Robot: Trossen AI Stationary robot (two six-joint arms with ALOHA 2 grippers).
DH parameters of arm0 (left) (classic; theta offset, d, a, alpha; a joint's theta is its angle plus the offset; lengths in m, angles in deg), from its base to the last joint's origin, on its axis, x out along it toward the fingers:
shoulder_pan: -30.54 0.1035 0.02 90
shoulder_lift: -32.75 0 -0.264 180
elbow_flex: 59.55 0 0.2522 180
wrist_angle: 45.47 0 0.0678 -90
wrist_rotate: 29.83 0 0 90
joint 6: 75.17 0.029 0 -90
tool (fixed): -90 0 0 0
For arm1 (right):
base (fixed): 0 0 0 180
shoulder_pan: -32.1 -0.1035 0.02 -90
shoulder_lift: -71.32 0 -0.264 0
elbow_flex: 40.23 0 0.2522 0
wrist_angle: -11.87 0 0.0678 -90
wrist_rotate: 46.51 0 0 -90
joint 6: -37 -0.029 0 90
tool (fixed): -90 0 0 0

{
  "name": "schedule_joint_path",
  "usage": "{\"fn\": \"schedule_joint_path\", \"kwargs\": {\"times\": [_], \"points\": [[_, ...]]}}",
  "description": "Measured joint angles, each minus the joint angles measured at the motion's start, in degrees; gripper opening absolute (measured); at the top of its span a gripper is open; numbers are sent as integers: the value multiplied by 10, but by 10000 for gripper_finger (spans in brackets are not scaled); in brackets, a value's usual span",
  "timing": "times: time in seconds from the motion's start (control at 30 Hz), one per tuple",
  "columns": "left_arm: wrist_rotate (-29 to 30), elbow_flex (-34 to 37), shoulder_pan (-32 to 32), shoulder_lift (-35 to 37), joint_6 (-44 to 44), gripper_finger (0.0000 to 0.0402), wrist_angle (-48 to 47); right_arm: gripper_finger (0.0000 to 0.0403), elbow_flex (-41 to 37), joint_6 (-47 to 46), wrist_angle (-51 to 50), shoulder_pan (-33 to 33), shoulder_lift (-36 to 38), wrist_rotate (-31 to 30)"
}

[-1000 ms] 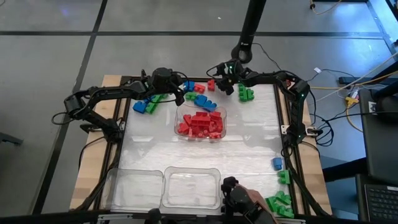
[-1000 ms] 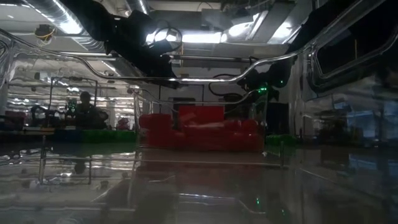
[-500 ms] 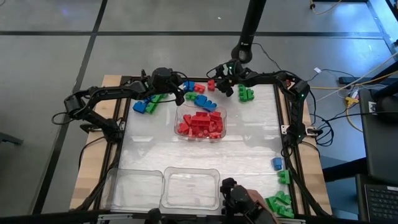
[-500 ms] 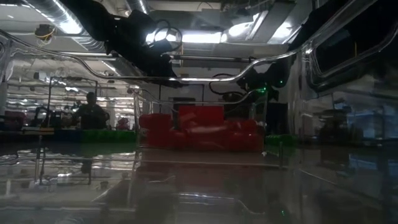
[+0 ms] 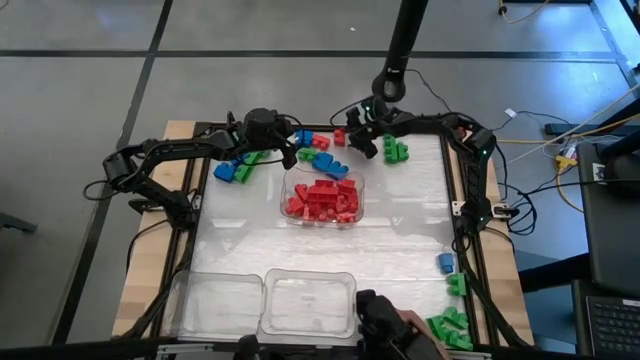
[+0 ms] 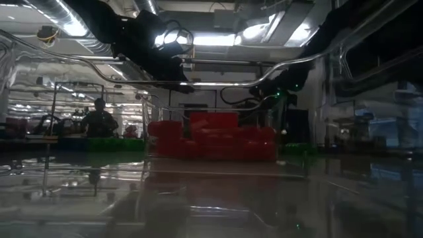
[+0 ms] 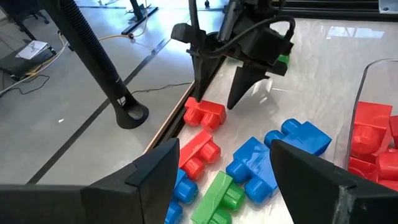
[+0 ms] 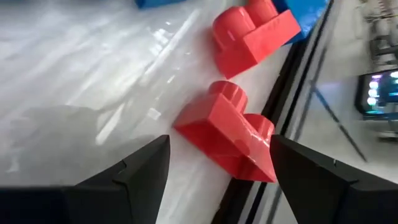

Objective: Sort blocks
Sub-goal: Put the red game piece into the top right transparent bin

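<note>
The right pincer stands open and empty at the surface's far edge, straddling a red block for pickup. The left pincer, open and empty, hovers over mixed blocks nearby. Sorted reds fill the central tray.

Clear tray of red blocks (edge-cropped, left wrist view).

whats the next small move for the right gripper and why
Probably lower the right gripper a little and close on the red chunky plastic brick lying by the table's edge rail. Its dark fingers stand open on either side of that brick, holding nothing, and the clear plastic tray at the table's middle already holds red bricks.
</note>
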Motion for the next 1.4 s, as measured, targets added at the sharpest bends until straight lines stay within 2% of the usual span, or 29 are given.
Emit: {"fn": "schedule_joint_path", "kwargs": {"times": [0.23, 0.43, 0.83, 1.03, 1.1, 1.27, 1.4], "points": [[0, 0, 0, 0, 0, 241, -1, 275, 19, -7, -39, 0, 0, 4], [0, 0, 0, 0, 0, 241, 0, 275, 19, -14, -13, 0, -7, 5], [0, 0, 0, 0, 0, 241, 0, 275, 19, -101, 3, 0, -9, 19], [0, 0, 0, 0, -1, 241, -5, 275, 19, -83, -69, 0, 10, -62], [0, 0, 0, 0, -1, 241, -6, 275, 19, -83, -90, 0, 26, -71], [0, 0, 0, 0, 0, 241, -6, 275, 19, -124, -91, 0, 64, -54], [0, 0, 0, 0, 3, 241, -6, 275, 19, -193, -41, 0, 65, -31]]}}
